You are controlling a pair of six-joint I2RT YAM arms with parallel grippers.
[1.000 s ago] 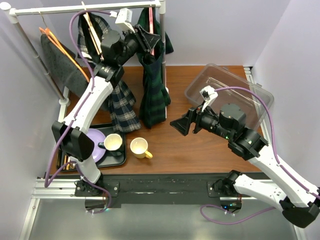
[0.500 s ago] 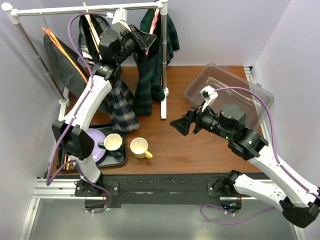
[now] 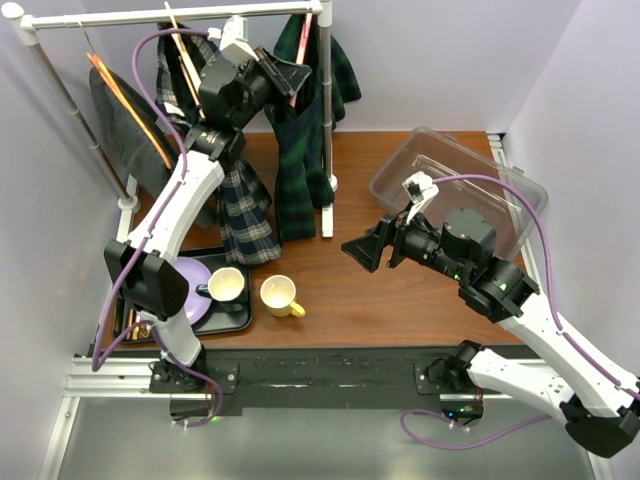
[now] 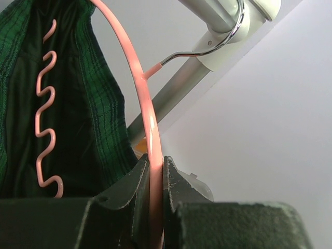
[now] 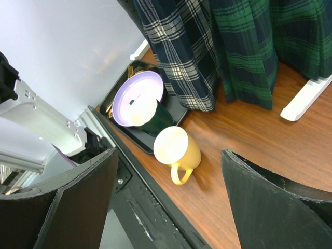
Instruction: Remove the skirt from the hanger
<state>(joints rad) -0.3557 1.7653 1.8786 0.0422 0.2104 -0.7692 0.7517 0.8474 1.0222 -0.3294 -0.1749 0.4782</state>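
A: What is changed at the left?

B: The jaws of the left gripper (image 4: 155, 174), part-open a second ago, are now pressed onto the pink hanger (image 4: 147, 114). Its wire is pinched between them.

A: And where is the skirt found?

B: The green skirt (image 3: 305, 170) is still draped on that hanger. In the top view it is seen shifted left and drawn up a little against its place a second ago.

A: Is the hanger freed?

B: Not yet. In the left wrist view the hook is seen looped over the rail (image 4: 207, 15).

A: What is meant by that for the task?

B: A firm hold is judged to be gained. The hook remains to be lifted off, and the skirt has yet to be slipped from the hanger.

A: And at the right?

B: The right gripper (image 3: 362, 250) is held over the desk (image 3: 400, 295), well apart from the skirt. Its jaws are spread wide with nothing between them, and no change is noted there.
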